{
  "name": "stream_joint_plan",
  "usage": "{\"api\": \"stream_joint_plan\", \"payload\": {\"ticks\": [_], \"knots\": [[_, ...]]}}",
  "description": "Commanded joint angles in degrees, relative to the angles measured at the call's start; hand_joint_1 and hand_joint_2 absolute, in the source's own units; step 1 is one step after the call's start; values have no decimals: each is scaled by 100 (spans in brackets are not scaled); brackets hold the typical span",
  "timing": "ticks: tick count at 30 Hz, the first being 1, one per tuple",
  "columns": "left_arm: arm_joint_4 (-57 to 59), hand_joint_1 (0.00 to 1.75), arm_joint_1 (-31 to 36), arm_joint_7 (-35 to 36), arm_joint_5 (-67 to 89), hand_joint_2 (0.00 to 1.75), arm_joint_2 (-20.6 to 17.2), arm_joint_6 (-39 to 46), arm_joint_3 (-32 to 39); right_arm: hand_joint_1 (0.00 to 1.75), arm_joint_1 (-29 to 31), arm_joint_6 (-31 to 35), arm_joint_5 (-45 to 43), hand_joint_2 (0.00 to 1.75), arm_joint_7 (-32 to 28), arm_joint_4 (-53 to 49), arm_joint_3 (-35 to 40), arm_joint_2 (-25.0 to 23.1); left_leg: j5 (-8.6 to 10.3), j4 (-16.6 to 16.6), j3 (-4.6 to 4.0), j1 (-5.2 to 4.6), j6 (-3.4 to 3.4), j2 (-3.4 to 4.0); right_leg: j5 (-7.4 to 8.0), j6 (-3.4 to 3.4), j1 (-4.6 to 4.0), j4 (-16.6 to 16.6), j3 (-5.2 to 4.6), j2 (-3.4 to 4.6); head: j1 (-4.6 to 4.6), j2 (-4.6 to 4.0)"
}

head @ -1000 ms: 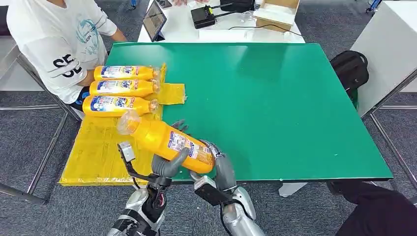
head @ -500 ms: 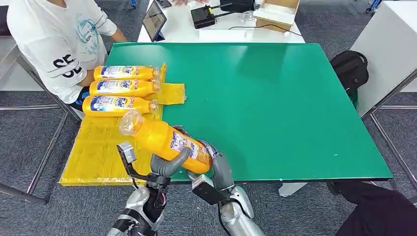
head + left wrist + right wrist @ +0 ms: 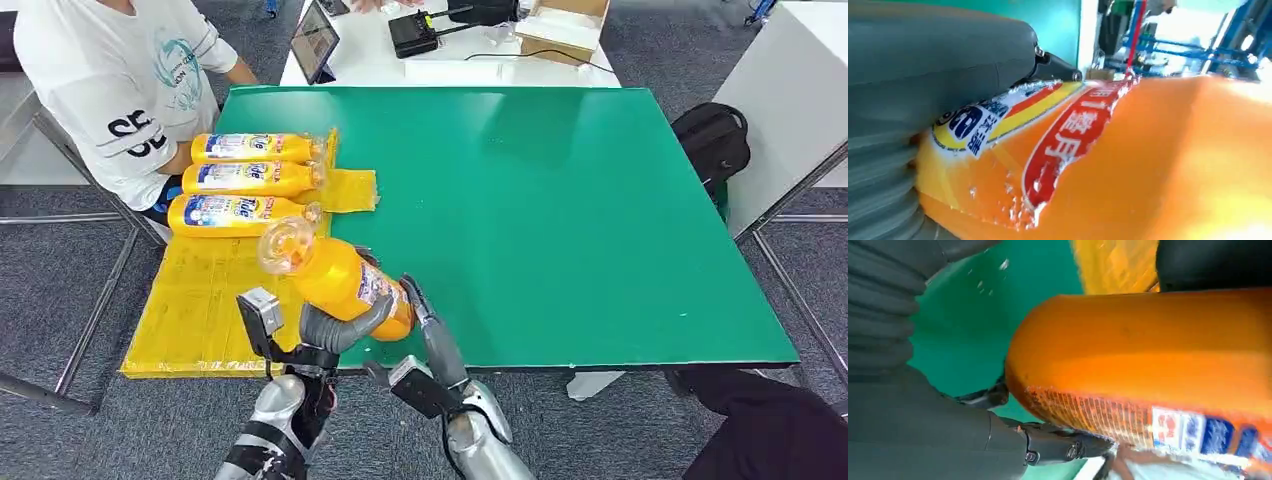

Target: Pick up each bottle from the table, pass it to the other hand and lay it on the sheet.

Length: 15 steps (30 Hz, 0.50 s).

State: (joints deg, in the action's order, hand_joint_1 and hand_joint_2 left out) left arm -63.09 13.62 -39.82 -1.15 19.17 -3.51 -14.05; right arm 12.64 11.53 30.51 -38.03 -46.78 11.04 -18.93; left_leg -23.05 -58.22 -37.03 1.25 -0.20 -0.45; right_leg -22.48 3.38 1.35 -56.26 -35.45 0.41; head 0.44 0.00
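An orange bottle [image 3: 335, 275] hangs tilted over the near left corner of the green table [image 3: 560, 220], its clear cap toward the yellow sheet [image 3: 200, 300]. My left hand [image 3: 335, 330] grips its body from below; in the left wrist view the thumb [image 3: 938, 60] lies across the bottle's label [image 3: 1058, 145]. My right hand [image 3: 430, 340] stands beside the bottle's base with its fingers stretched out. In the right wrist view green table shows between that hand [image 3: 923, 415] and the bottle [image 3: 1148, 355]. Three more orange bottles [image 3: 250, 179] lie side by side at the sheet's far end.
A person in a white shirt [image 3: 120, 90] sits at the table's far left corner, close to the lying bottles. Behind the green table, a white table carries a tablet [image 3: 315, 40] and a black box. A black bag [image 3: 712, 140] stands at the right.
The bottle has tipped steeper in my left hand. My right hand's fingers have come off the bottle's base and straightened.
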Motion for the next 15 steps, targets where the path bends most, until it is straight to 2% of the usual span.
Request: {"api": "stream_joint_plan", "payload": {"ticks": [1, 6, 10, 15], "knots": [[-414, 175, 643, -18, 807, 175, -186, 1051, 987, 0, -62, -649, -112, 0, -21, -831, 592, 253, -6, -4, 8, 1, 4, 10, -4, -14, -4, -5, 4, 2, 2, 0], [-384, 175, 700, -18, 849, 175, -225, 1042, 1067, 0, -43, -673, -156, 0, 0, -855, 606, 269, -9, 2, 25, 1, 6, 10, -8, -16, -5, 0, 25, 1, 2, 0], [-366, 175, 787, -18, 1187, 175, -367, 1671, 1133, 0, 3, -668, -313, 0, -54, -889, 538, 325, -6, 2, 16, 1, 5, 7, -5, -11, -3, 2, 18, 0, 2, 0], [711, 175, 1176, -18, 2757, 175, -975, 3677, 1181, 0, -113, -517, -754, 0, -197, -1468, 163, 394, -1, 9, 17, -2, 2, 5, -2, -12, 0, 4, 19, 0, 4, 0]]}}
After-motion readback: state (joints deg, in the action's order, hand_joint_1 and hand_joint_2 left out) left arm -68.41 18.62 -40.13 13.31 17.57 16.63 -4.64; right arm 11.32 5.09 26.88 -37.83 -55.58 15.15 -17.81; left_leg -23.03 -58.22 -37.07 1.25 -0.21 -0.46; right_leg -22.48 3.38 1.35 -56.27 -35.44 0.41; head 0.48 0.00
